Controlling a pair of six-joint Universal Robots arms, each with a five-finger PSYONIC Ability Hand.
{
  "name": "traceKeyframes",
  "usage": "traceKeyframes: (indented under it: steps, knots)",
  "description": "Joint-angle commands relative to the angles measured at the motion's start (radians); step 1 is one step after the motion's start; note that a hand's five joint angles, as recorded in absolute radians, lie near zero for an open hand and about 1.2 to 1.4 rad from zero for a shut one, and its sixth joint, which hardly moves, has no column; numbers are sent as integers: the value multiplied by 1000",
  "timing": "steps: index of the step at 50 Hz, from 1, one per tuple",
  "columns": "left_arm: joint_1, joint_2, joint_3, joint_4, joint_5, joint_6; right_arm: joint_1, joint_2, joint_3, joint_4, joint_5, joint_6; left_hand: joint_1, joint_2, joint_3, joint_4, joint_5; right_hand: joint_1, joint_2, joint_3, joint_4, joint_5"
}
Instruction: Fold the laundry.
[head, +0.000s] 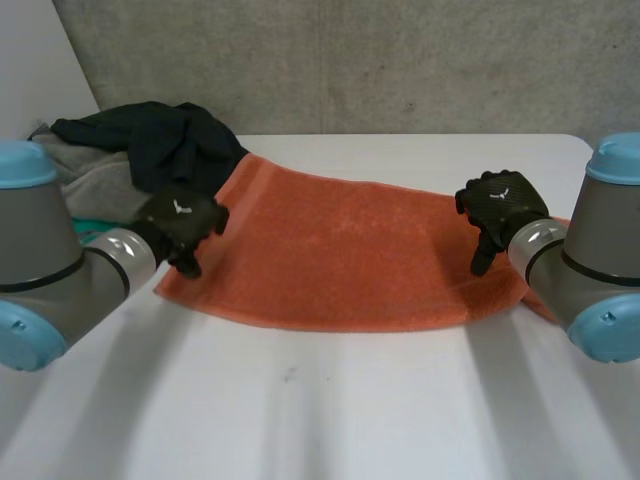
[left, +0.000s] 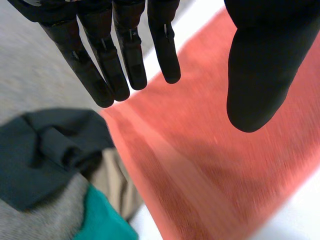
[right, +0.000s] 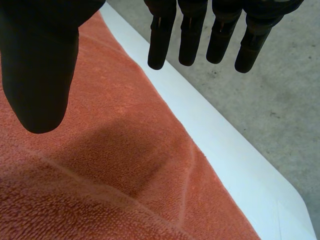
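An orange towel (head: 340, 250) lies spread flat across the white table (head: 320, 400). My left hand (head: 180, 222) hovers over the towel's left edge, fingers (left: 125, 55) straight and apart from the thumb, holding nothing; the towel (left: 210, 165) lies below it. My right hand (head: 500, 208) hangs above the towel's right end, near its far edge. Its fingers (right: 190, 35) are straight and spread from the thumb, empty, with the towel (right: 100, 170) beneath.
A pile of other laundry sits at the table's back left: a dark garment (head: 165, 140) on top of grey (head: 85, 175) and teal cloth (left: 102, 220). The table's far edge (right: 225, 150) runs right beside the towel, with grey floor beyond.
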Motion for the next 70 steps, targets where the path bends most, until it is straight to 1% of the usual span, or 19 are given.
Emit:
traceKeyframes:
  steps: [1,4,8,17,20,25,32,38,41,47,52,54,62,70]
  knots:
    - [9,-157,66,-35,-2,172,3,11,3,1,2,-15,74,76,78,84,88,-209,-53,1,-7,21]
    - [17,-199,86,-37,-14,180,2,12,5,-1,2,-20,82,84,87,92,97,-209,-53,1,-7,21]
    - [22,-232,103,-35,-8,177,0,17,6,-4,2,-22,82,84,87,93,97,-209,-53,1,-7,21]
    - [8,-266,123,-15,-13,180,8,22,8,-4,2,-22,91,93,96,101,106,-206,-50,3,-4,24]
    - [5,-269,130,7,-14,174,9,22,11,-4,2,-22,202,204,207,212,217,-206,-50,3,-4,24]
    - [-3,-279,150,49,-22,167,17,22,17,-7,2,-23,294,295,298,304,308,-206,-50,3,-4,24]
    - [-17,-321,193,44,-49,169,23,22,26,-8,2,-28,317,319,322,327,332,-206,-50,3,-4,24]
    - [-21,-321,207,3,-69,173,22,22,28,-8,2,-28,253,255,257,263,267,-206,-50,3,-4,24]
    - [-18,-270,198,-48,-78,163,20,22,29,-8,2,-28,174,176,178,184,188,-206,-50,3,-4,24]
    - [3,-186,146,-77,-39,105,14,25,28,-8,2,-32,1,2,5,11,15,-206,-50,3,-4,24]
    - [14,-193,130,-80,-5,92,17,31,25,-8,1,-40,3,5,8,13,18,-206,-50,3,-4,24]
    - [12,-206,133,-81,-5,95,19,32,28,-8,1,-41,3,5,8,13,18,-206,-50,3,-4,24]
    - [-9,-275,172,-84,-17,135,20,35,29,-8,2,-54,3,5,8,13,18,-206,-50,3,-4,24]
    - [-24,-331,227,-86,-46,149,13,38,29,-10,2,-54,70,72,75,81,85,-206,-50,3,-4,24]
